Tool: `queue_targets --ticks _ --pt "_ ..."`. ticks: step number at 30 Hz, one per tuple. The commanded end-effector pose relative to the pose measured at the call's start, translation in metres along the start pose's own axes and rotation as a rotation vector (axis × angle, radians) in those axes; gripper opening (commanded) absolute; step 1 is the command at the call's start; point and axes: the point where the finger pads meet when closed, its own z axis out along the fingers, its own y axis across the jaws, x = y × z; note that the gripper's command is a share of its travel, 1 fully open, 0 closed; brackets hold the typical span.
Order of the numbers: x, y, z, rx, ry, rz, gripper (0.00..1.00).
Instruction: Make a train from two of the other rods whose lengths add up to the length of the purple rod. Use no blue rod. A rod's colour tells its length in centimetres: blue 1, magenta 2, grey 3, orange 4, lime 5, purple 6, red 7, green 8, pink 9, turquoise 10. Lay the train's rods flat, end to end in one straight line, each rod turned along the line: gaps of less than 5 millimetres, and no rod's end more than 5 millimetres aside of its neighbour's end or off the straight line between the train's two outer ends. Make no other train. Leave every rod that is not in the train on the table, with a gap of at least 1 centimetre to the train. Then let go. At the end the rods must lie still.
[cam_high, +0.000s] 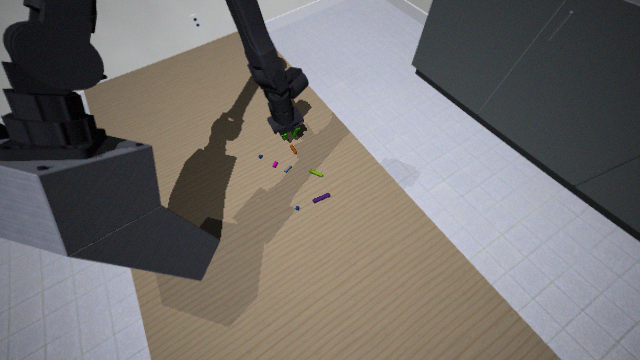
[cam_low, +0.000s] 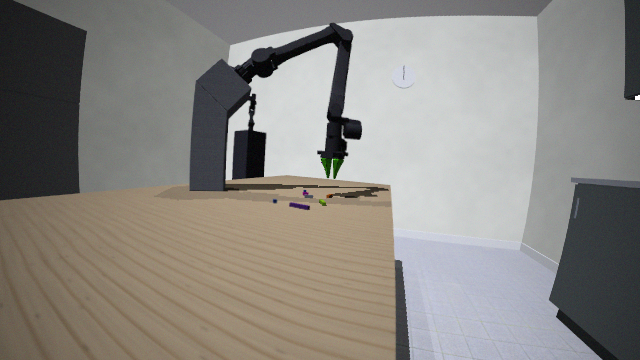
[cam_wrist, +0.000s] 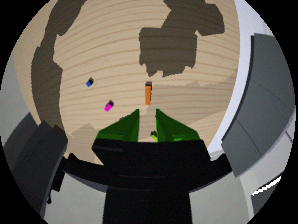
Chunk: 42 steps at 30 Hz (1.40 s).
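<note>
Gripper hung above the bench, well clear of the surface, fingers narrowed to a small gap with nothing between them. Orange rod lay flat just below it, near the bench's right edge. Magenta rod, grey rod, lime rod and purple rod lay apart nearby.

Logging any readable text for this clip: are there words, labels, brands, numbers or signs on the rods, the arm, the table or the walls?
None can be read in any view.
The round wall clock shows only a thin line, no numerals.
The wall outlet shows two dark dots, no lettering.
The rods, such as the purple rod and the orange rod, are plain colour with no marks.
</note>
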Motion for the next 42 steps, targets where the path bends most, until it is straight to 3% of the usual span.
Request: queue_targets --ticks 1,10,18,42 --pt "0.014 0.0 0.001 -0.01 0.016 0.015 0.24" --pt "0.009 -0.006 0.006 0.012 0.005 0.012 0.24" --pt "-0.002 0.0 0.019 0.001 -0.006 0.003 0.24" --pt "-0.002 0.001 0.048 0.001 -0.006 0.003 0.24"
